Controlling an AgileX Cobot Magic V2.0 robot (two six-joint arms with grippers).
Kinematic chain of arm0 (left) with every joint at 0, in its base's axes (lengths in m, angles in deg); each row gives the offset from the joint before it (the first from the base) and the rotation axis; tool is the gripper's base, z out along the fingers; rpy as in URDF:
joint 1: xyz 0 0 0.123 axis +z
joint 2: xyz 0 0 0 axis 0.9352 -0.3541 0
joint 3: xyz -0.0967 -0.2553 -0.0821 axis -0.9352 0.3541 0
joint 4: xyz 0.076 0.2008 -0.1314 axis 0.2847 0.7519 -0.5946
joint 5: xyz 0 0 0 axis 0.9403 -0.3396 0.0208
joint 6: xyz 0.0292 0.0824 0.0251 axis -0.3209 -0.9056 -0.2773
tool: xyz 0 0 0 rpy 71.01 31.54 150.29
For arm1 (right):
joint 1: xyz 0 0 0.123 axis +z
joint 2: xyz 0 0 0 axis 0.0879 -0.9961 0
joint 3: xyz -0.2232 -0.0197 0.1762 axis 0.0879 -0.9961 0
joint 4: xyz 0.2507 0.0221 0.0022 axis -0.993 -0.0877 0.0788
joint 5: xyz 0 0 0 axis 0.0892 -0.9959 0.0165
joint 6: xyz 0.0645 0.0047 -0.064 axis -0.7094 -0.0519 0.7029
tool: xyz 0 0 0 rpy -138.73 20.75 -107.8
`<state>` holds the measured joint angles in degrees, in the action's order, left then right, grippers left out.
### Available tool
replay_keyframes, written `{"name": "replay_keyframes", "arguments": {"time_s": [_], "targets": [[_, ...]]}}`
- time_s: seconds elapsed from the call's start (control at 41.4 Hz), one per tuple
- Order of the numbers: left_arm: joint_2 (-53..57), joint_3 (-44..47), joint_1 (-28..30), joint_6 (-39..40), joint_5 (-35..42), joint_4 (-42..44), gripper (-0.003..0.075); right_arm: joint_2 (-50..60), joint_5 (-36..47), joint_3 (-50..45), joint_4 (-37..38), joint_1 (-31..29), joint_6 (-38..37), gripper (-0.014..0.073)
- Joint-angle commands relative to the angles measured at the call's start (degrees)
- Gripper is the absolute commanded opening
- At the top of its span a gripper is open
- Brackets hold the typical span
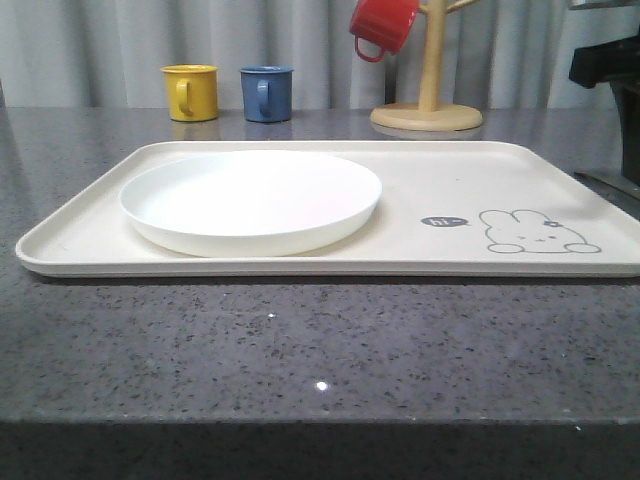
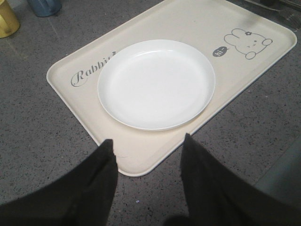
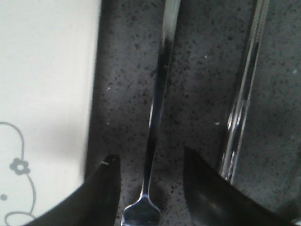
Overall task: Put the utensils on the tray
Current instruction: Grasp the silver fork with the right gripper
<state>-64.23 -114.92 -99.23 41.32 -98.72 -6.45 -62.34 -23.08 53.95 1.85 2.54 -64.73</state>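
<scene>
The cream tray [image 1: 430, 175] with a drawn rabbit lies across the grey counter and carries a round white plate [image 1: 251, 200]. In the right wrist view a shiny fork [image 3: 157, 108] lies on the counter beside the tray's edge [image 3: 47, 94], its neck between the spread fingers of my right gripper [image 3: 150, 162], which is open and low over it. The pair of chopsticks [image 3: 243, 89] lies parallel on the fork's other side. My left gripper [image 2: 146, 143] hangs open above the tray's near corner [image 2: 136, 162], holding nothing. The spoon is out of view.
A yellow mug [image 1: 191, 92] and a blue mug [image 1: 266, 93] stand behind the tray. A wooden mug tree [image 1: 428, 100] with a red mug [image 1: 381, 25] hanging on it stands at the back right. A dark part of the right arm [image 1: 608, 70] is at the right edge.
</scene>
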Motion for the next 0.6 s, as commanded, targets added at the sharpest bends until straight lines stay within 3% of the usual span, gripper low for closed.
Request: {"name": "replay_keyframes", "arguments": {"time_s": [0.0,0.338,0.58], "targets": [[-0.1,-1.4,-0.2,0.5,4.2,-0.6,0.0302,1.2,1.8,2.0,1.4,-0.2,-0.2,0.034],[-0.1,-1.4,-0.2,0.5,4.2,-0.6,0.0302,-1.7,2.6,2.0,1.3,-0.2,-0.2,0.0327],[-0.1,-1.4,-0.2,0.5,4.2,-0.6,0.0302,-1.7,1.8,2.0,0.9,-0.2,-0.2,0.0076]]}}
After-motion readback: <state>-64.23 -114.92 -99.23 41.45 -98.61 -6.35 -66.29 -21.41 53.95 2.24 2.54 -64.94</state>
